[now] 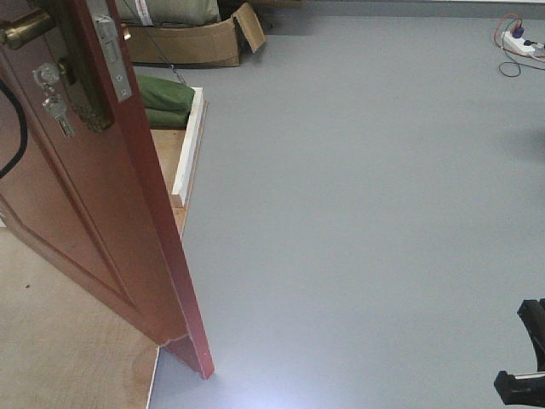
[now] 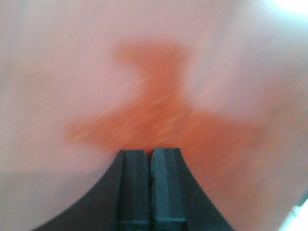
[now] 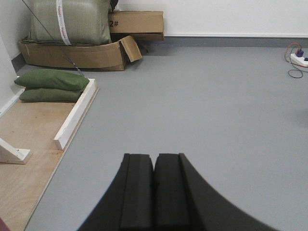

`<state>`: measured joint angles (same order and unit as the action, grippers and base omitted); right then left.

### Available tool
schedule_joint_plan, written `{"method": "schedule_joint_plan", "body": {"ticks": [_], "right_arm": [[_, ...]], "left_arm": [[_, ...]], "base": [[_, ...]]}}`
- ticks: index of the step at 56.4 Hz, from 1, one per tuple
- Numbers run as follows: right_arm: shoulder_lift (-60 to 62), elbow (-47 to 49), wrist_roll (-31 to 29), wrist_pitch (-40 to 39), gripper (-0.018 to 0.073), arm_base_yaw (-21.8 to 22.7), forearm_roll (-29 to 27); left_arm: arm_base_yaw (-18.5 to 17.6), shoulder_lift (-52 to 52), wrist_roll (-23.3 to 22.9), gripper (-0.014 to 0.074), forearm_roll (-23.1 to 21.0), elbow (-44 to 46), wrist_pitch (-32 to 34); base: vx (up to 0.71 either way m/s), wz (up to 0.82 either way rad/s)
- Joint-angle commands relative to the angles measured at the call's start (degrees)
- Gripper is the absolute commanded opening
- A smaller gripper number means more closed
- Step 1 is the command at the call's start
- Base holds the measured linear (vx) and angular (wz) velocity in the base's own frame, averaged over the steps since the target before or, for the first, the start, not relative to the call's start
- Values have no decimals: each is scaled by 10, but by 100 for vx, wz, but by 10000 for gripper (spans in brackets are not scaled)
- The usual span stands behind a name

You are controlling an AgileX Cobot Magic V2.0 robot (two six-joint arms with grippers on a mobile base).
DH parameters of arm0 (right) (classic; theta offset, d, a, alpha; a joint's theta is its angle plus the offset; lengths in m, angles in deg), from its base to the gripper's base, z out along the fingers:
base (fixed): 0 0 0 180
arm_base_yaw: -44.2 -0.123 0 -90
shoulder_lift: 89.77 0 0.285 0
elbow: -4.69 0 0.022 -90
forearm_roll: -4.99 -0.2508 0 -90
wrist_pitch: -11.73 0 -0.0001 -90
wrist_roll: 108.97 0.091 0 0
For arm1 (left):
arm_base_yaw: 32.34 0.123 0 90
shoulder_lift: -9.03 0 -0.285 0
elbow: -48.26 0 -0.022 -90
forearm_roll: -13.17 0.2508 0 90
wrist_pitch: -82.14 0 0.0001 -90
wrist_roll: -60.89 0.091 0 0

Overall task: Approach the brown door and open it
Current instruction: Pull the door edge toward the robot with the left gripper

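Right up against the brown door, my left gripper is pressed together on nothing. Door already stands well open, so nearly done I reckon. Right gripper, clear of the door, is pinched empty too.

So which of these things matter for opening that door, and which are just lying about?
For the job: brown door, standing open; its brass lever handle; keys hanging below it; left pincer, shut, close to a reddish surface.
Lying about: green sandbags; cardboard boxes; white frame beam; power strip near the far wall.
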<state>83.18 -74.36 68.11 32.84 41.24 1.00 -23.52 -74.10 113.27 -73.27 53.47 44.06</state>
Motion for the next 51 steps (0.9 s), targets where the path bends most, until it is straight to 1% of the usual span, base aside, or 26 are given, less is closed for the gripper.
{"method": "schedule_joint_plan", "body": {"ticks": [1, 21, 28, 35, 45, 51], "right_arm": [[3, -2, -4, -45, 0, -1, 2], [3, -2, -4, -45, 0, -1, 2], [3, -2, -4, -45, 0, -1, 2], [3, -2, -4, -45, 0, -1, 2], [3, -2, -4, -45, 0, -1, 2], [3, -2, -4, -45, 0, -1, 2]], "left_arm": [[-1, 0, 8, 67, -26, 14, 17], [-2, -48, 8, 67, -33, 16, 36], [-9, -64, 8, 67, -47, 16, 52], [-32, -73, 16, 67, -46, 16, 94], [-79, -77, 82, 67, -43, 16, 178], [-107, -77, 106, 67, -43, 16, 219]], "base": [[0, 0], [0, 0], [0, 0], [0, 0], [0, 0], [0, 0]]}}
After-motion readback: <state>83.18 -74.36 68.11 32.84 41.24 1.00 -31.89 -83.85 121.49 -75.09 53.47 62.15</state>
